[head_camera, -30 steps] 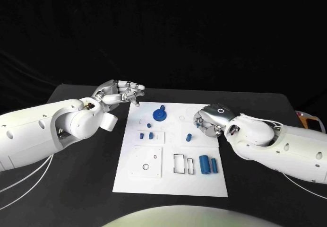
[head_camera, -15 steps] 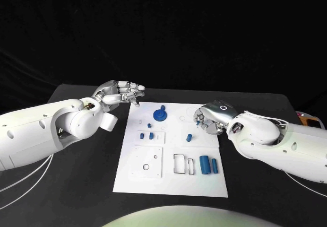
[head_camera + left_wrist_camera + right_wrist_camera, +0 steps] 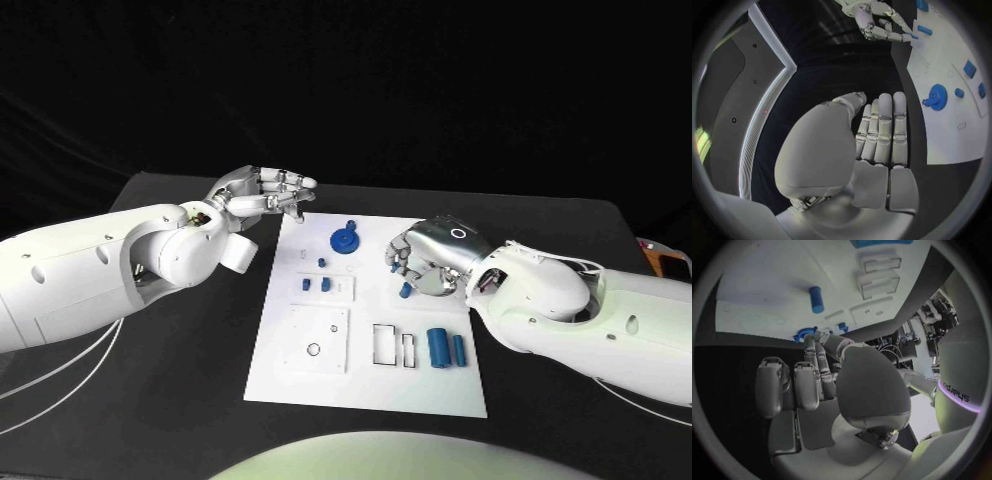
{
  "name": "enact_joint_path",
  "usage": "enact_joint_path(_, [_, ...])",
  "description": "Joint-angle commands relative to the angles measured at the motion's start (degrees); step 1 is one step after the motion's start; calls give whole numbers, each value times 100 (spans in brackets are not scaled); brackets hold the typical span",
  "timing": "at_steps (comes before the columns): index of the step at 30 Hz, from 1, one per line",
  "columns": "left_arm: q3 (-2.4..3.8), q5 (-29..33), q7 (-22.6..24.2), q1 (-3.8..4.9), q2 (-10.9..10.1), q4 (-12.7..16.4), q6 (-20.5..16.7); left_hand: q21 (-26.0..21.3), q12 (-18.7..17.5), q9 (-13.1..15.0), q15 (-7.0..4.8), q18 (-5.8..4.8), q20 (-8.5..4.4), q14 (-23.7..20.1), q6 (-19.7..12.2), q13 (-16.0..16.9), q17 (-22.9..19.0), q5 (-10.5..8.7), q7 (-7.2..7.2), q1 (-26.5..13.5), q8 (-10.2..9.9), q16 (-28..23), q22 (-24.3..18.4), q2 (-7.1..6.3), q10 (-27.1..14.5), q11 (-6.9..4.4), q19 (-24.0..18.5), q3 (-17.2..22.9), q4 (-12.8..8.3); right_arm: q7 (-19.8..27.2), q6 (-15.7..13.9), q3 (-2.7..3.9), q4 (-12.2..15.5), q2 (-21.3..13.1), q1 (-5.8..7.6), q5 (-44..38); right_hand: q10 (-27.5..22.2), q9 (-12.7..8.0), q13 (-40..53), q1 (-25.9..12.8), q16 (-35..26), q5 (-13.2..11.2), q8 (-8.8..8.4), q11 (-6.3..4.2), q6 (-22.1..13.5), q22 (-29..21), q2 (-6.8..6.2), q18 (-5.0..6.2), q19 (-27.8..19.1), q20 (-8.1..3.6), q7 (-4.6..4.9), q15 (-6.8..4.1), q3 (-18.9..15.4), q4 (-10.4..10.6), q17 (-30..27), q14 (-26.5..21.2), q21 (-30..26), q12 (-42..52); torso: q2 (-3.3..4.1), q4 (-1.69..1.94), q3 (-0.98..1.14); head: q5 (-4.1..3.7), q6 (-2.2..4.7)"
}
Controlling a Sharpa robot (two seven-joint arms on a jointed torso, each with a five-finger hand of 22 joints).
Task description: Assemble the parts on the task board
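I am bringing my right hand [image 3: 430,256] further in over the white task board [image 3: 369,395], so it is now hovering just above the small blue peg [image 3: 407,291] lying near the board's right edge, fingers curled and holding another small blue peg, which suggests the pickup is done. My left hand [image 3: 267,195] is still waiting off the board's far left corner, fingers straight, close together and empty, while the black table [image 3: 173,380] is lying dark around the board.

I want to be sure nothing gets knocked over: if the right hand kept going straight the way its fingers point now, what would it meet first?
Probably the small blue cylindrical peg lying on the white task board. The silver right hand hovers above that peg, fingers curled down towards it. Height above the board is unclear.
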Motion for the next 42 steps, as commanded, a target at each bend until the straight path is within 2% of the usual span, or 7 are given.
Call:
enact_joint_path(1, [5, -8, 49, -1, 37, 10, 78, -39, 25, -6, -1, 62, 0, -31, -26, 4, -8, 30, 3, -52, -38, -26, 6, 1, -38, 3, -58, 2, -23, 25, -84, 2, 108, 112, -27, 27, 137, 10, 3, -63, -7, 23, 15, -99, 36, 840, -2, -101, 51, 0, -6, -33, 18, 4, -5, 199, 24, -3, -7, 8, -5, 81, -30])
enact_joint_path(8, [5, 41, 153, -3, 110, 22, -78, -39, 34, -5, 0, 63, 2, -32, -23, 6, -8, 31, 3, -50, -35, -26, 7, 12, -37, 2, -60, 8, -28, 85, -75, -6, 172, 451, -143, 39, 134, 10, 1, -71, -7, 27, 11, -98, 31, 841, 3, -101, 51, 0, -4, -33, 23, 7, -5, 199, 24, -9, -12, 8, -21, 206, -55])
enact_joint_path(16, [4, 109, 226, -3, 212, 21, -201, -40, 42, -3, 0, 64, 4, -34, -20, 8, -8, 30, 2, -53, -31, -25, 7, 17, -36, 2, -62, 10, -31, 155, -44, -35, 23, 819, -432, 95, 134, 10, 0, -81, -11, 28, 10, -97, 28, 836, 7, -98, 46, 0, -3, -33, 25, 11, -14, 198, 13, -14, -10, 11, -21, 330, -96])
enact_joint_path(21, [4, 130, 235, -3, 251, 13, -220, -40, 42, -3, 0, 64, 4, -34, -20, 8, -8, 30, 2, -53, -31, -25, 7, 17, -36, 2, -62, 10, -31, 198, -47, -44, -93, 998, -581, 131, 134, 10, 0, -83, -10, 30, 9, -97, 27, 832, 9, -96, 43, 0, -3, -33, 27, 12, -12, 199, 6, -15, -2, 0, -5, 448, -124])
enact_joint_path(26, [4, 139, 213, -3, 276, 11, -204, -41, 48, -3, 1, 64, 6, -36, -18, 9, -9, 30, 1, -59, -29, -25, 8, 19, -37, 2, -65, 10, -31, 214, -20, -54, -181, 1111, -652, 158, 117, 8, -6, -107, -11, 42, -7, -91, 0, 845, 7, -101, 54, 0, 2, -30, 32, 14, -18, 199, 26, -37, 2, 11, -10, 490, -147])
enact_joint_path(33, [3, 143, 200, -3, 281, 10, -197, -41, 48, -3, 1, 64, 6, -36, -18, 9, -9, 30, 1, -59, -29, -25, 8, 19, -37, 2, -65, 10, -31, 221, 54, -77, -280, 1219, -695, 180, 114, 7, -7, -110, -10, 43, -9, -89, -5, 848, 6, -101, 56, 1, 4, -29, 32, 14, -16, 199, 30, -41, 3, -7, -3, 562, -207])
enact_joint_path(42, [3, 143, 184, -3, 272, 11, -191, -41, 48, -3, 1, 64, 6, -36, -18, 9, -9, 30, 1, -59, -29, -25, 8, 19, -37, 2, -65, 10, -31, 194, 142, -91, -318, 1249, -730, 193, 110, 7, -9, -121, -16, 43, -13, -86, -12, 846, 7, -100, 53, 2, 6, -27, 33, 16, -32, 197, 24, -49, 2, -11, -4, 562, -244])
